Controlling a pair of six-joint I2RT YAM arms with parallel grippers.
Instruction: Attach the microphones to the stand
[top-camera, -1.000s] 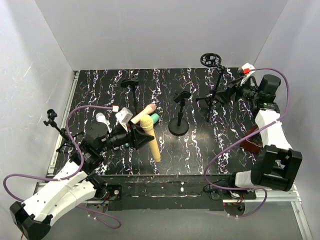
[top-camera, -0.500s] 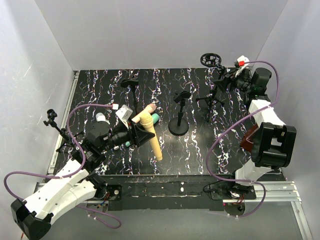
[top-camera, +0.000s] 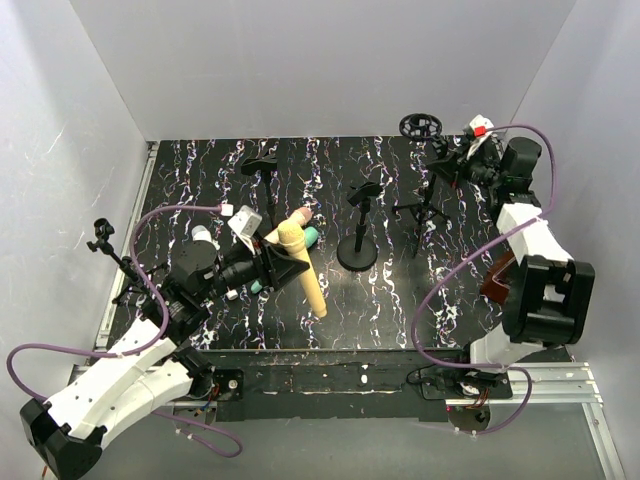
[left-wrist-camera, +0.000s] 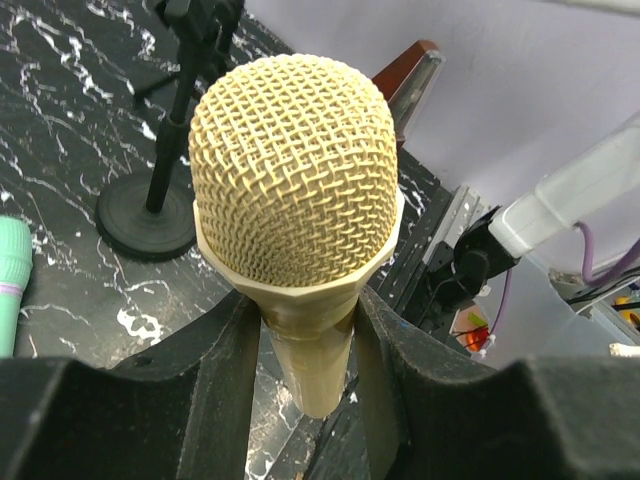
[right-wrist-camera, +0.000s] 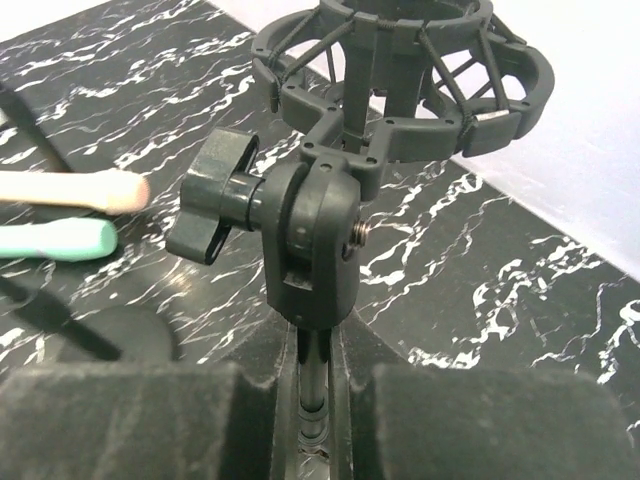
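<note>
Clamping mesh-domed microphone — slim stand.

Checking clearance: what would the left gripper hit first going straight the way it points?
Probably the round-base stand, just past the yellow-tan microphone the left gripper holds; depth is unclear.

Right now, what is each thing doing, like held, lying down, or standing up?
yellow microphone: clamped in the left gripper.
pink microphone: lying flat, untouched.
teal microphone: lying flat beside the pink one.
tripod stand: standing, pole gripped by the right gripper, mount empty.
round-base stand: upright, clip empty.
</note>
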